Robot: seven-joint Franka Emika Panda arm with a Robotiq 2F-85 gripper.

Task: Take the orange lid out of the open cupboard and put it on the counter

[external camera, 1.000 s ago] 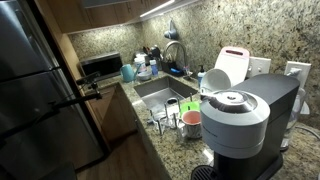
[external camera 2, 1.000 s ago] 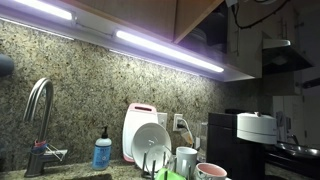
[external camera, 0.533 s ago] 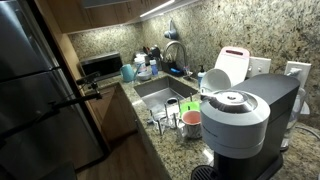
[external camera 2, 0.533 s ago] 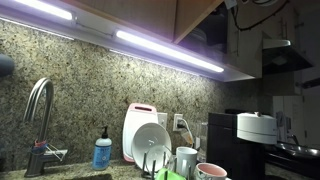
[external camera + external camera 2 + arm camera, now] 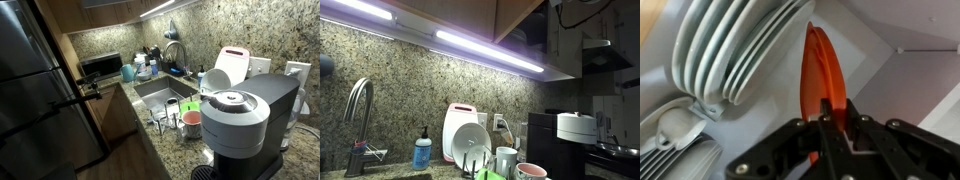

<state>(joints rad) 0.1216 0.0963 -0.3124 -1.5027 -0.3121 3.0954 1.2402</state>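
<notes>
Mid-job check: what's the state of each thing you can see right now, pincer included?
orange lid: tilted up, inside the cupboard, gripped
pincer: shut on the orange lid
plates: stacked flat beside the lid, not touching it
light strip: on
counter: lid not yet on it

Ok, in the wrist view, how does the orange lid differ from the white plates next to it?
The orange lid is bright orange, the white plates white. The lid is single and pinched between the fingers; the plates are several, stacked together, untouched. The lid is tilted up; the plates lie flat.
</notes>
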